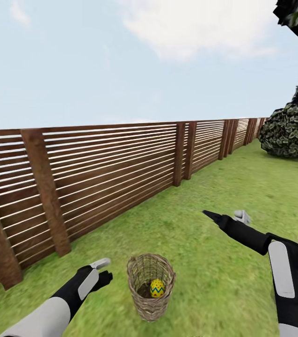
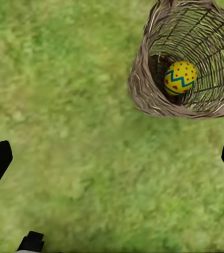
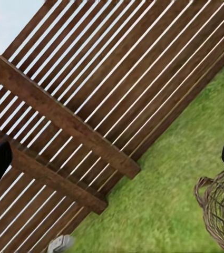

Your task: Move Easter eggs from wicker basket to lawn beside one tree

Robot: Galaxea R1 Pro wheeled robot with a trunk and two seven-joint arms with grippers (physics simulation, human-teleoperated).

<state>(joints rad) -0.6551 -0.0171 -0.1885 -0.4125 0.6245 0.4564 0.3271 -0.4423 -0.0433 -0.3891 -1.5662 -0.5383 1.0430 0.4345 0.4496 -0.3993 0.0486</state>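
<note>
Wicker basket (image 1: pixel 150 286) stands on the lawn (image 1: pixel 223 187), near the slatted fence (image 1: pixel 97 164). One Easter egg (image 1: pixel 157 288) visible low inside it. Left gripper (image 1: pixel 103 270) hovers just beside the basket, jaws apart and empty. Right gripper (image 1: pixel 228 216) is raised, well off the basket; its jaws also stand apart. Egg looks light, hard, smooth, likely slippery: grip across its middle, from above through the rim.

Fenced garden; lawn (image 1: pixel 223 196), slatted wooden fence (image 1: pixel 106 168), bush (image 1: pixel 291 131).
</note>
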